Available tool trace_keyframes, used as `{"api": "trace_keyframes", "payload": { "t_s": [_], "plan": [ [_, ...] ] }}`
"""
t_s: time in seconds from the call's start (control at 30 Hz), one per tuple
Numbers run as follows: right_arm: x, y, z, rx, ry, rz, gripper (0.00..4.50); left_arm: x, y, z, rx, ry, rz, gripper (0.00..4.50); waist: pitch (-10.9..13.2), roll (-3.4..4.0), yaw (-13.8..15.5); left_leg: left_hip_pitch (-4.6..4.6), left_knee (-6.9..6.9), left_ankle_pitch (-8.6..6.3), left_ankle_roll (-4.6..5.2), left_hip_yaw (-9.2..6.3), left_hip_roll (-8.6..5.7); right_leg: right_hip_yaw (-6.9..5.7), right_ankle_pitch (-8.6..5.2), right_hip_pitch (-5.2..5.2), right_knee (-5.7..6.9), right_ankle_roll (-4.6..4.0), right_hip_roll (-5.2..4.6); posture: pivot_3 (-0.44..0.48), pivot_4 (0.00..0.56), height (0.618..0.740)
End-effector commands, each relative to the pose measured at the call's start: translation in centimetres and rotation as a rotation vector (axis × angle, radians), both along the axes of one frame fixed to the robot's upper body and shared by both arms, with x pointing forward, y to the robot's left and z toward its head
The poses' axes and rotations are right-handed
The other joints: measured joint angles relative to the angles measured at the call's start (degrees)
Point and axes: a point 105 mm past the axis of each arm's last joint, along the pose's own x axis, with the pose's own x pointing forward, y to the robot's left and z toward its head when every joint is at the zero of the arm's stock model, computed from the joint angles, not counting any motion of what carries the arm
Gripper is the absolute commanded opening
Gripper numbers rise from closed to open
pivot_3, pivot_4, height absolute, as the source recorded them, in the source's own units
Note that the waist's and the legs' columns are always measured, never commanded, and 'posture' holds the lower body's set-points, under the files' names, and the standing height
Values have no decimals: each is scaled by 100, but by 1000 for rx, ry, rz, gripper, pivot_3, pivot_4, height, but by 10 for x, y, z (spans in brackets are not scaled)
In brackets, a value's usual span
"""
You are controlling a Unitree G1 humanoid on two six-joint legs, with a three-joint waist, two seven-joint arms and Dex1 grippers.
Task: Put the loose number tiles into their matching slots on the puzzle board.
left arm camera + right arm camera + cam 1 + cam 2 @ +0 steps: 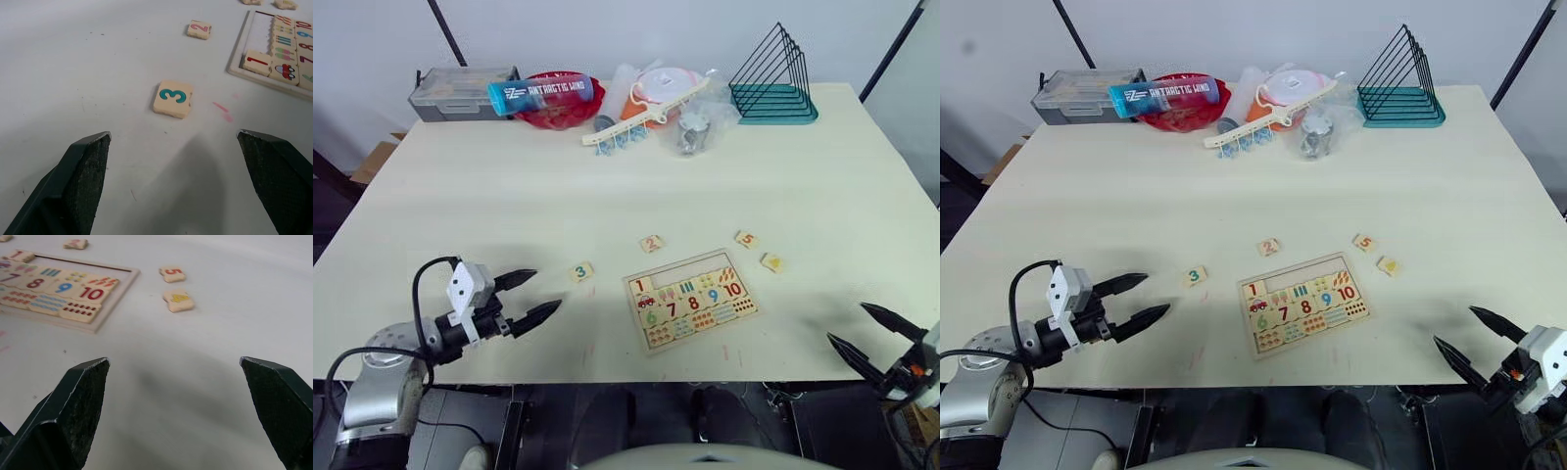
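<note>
The puzzle board (690, 299) lies near the table's front edge, with the red 1 tile (642, 285) seated at the left end of its top row; the other slots (690, 269) of that row are bare. Loose tiles lie around it: green 3 (581, 272) to its left, red 2 (651, 244) behind it, red 5 (746, 239) and yellow 4 (771, 261) to its right. My left gripper (527, 297) is open, a short way left of the 3 tile (172, 98). My right gripper (867, 333) is open at the front right, off the board's right corner.
Along the back edge stand a grey box (460, 93), a red bowl (558, 103) with a blue bottle (540, 94) across it, plastic-wrapped items (671, 98) and a teal wire rack (773, 83). The table's front edge (705, 380) runs just below the board.
</note>
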Motion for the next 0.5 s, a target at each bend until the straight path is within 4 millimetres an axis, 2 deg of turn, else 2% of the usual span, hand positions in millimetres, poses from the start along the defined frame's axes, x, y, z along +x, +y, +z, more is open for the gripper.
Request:
{"api": "trace_keyframes", "payload": {
  "t_s": [0.03, 0.5],
  "plan": [
    [-1, -12, 11, -6, -47, -29, 4500, -3, 3, 6, 0, -41, 6, 4361, 0, 0, -3, 0, 0, 0, 0, 1, 0, 0, 0, 0, 0, 0, 0, 0, 150, 740],
    [1, -12, 11, 5, -54, -19, 4500, -7, -4, -1, -24, -44, 9, 4361, -3, 2, 3, 2, -1, 0, 0, 4, 4, 1, 0, 0, 0, 0, 0, 0, 150, 740]
  ]
}}
